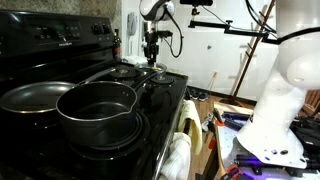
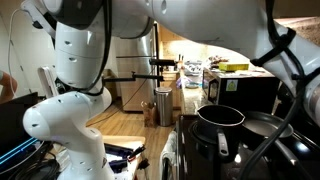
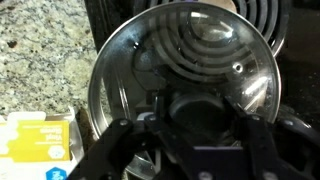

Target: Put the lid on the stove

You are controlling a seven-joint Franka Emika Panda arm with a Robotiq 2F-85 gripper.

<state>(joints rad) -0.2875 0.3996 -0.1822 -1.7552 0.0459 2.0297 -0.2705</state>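
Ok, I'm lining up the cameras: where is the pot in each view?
Exterior view: the pot is at front centre, beside the pan.
Exterior view: the pot is at lower right, again beside the pan.
Wrist view: not in it.
Shared landmark: the stove, whose burner coils show at the wrist view's top right.

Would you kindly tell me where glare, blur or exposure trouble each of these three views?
Wrist view: the claw is dark and out of focus, and small glints dot the lid. In an exterior view, the white wall is washed out behind the dark, glossy stove. In an exterior view, the near robot arm is overexposed and soft.
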